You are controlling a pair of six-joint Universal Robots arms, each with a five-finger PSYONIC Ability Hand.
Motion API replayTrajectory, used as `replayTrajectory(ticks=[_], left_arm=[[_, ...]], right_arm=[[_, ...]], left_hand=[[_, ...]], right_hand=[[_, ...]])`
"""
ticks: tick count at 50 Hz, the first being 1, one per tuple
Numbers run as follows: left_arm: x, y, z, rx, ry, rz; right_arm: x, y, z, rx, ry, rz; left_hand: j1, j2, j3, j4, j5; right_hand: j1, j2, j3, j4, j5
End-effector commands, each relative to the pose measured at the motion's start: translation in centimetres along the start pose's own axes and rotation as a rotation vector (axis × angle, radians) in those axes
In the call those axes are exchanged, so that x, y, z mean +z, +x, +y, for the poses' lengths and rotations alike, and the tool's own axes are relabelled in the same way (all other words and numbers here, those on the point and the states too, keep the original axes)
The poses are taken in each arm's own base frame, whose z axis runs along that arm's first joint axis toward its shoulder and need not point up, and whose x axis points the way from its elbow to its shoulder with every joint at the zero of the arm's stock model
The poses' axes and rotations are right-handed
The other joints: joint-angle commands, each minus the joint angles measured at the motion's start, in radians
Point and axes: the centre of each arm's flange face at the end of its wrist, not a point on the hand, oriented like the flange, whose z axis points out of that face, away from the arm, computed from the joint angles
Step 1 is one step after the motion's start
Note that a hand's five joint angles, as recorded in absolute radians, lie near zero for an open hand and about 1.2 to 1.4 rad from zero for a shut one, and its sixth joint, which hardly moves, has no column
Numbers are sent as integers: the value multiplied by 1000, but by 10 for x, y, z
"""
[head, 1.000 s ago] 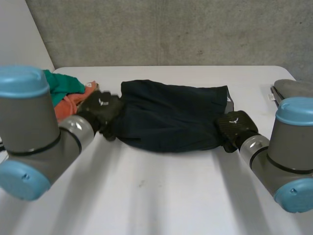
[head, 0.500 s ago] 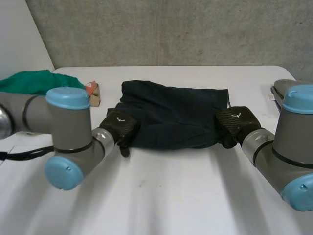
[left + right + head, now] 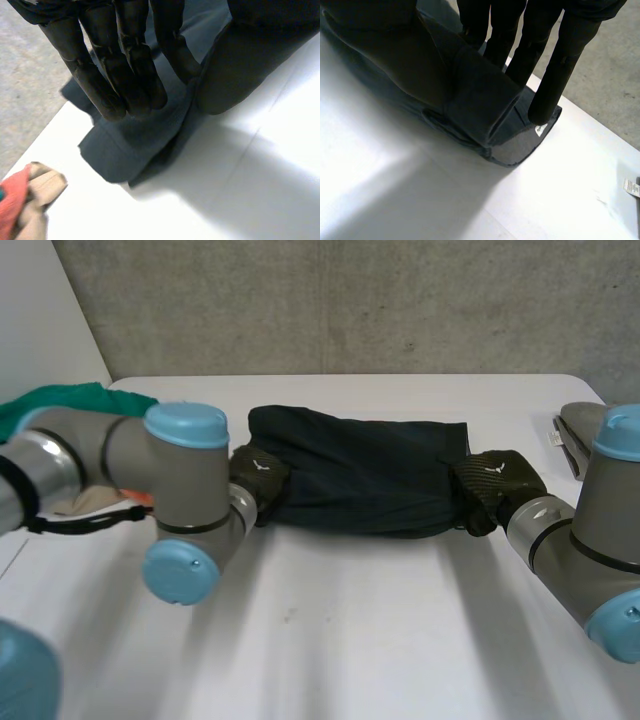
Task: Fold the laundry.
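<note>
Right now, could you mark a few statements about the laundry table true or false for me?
1. The dark garment lies on the white table. True.
2. The left hand is at the garment's left end and the right hand is at its right end. True.
3. A green cloth lies on top of the dark garment. False: it lies at the table's left side, apart from the garment.
4. The right hand's fingers are curled into a fist, clear of the garment. False: they are straight, at the garment's folded end.
5. An orange and beige cloth lies apart from the garment's corner. True.
</note>
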Motion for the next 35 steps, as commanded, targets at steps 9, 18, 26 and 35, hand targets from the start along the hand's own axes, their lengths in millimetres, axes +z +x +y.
replayTrajectory(ticks=[9,18,26,35], left_arm=[[-157,-10,3,220,-235,199],[-118,-2,5,222,-236,200],[-79,-14,-12,179,-215,107],[-113,-1,-12,14,-180,161]], right_arm=[[-66,-9,19,-584,-436,-405],[-30,-6,6,-446,-306,-254],[-9,-8,9,-353,-309,-161],[14,11,12,-216,-249,-23]], left_hand=[[250,203,213,205,242],[250,203,213,205,242],[250,203,213,205,242],[-607,-654,-644,-652,-614]], right_hand=[[284,222,208,203,203],[284,222,208,203,203],[284,222,208,203,203],[284,222,208,203,203]])
